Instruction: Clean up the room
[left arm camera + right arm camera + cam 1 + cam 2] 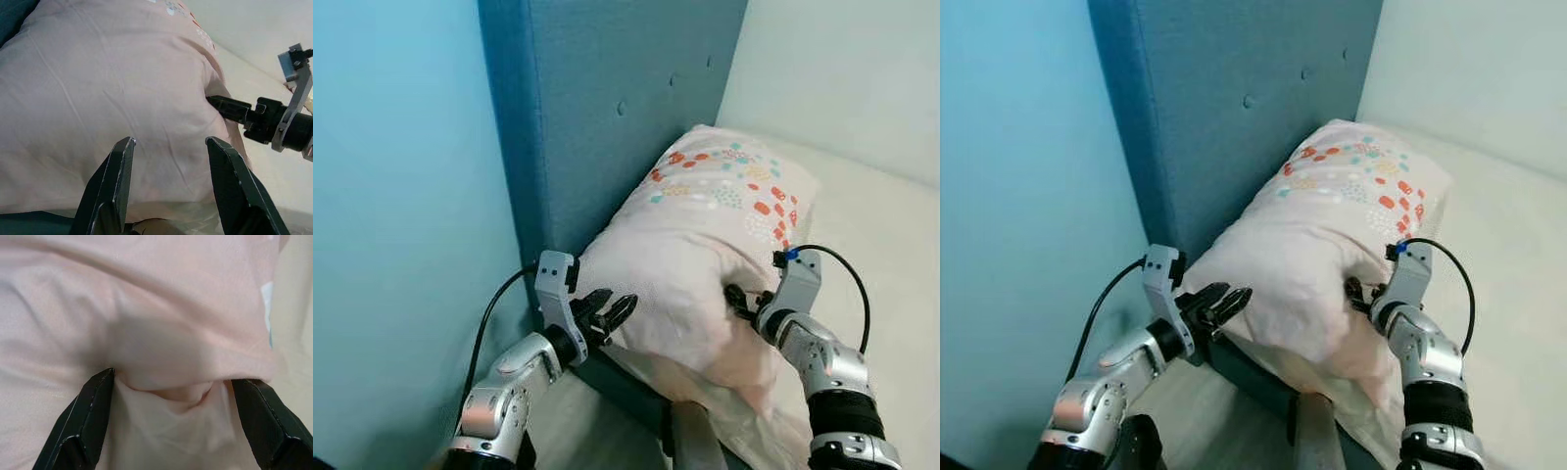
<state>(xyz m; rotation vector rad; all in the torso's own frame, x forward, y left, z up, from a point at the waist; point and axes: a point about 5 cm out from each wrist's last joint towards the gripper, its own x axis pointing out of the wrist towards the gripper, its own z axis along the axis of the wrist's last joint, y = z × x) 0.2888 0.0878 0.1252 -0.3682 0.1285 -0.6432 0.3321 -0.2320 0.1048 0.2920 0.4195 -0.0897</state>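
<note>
- Pink pillow (705, 264) w/ dotted print leans vs blue headboard (607, 108), on pale mattress (881, 255).
- R gripper (740, 300): fingers spread, pressed into pillow's side.
- L gripper (607, 315): fingers apart, at pillow's near end, holding nothing.

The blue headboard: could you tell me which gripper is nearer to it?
Left. The left gripper sits by the headboard at the pillow's near end; the right gripper presses the pillow's far side.
</note>
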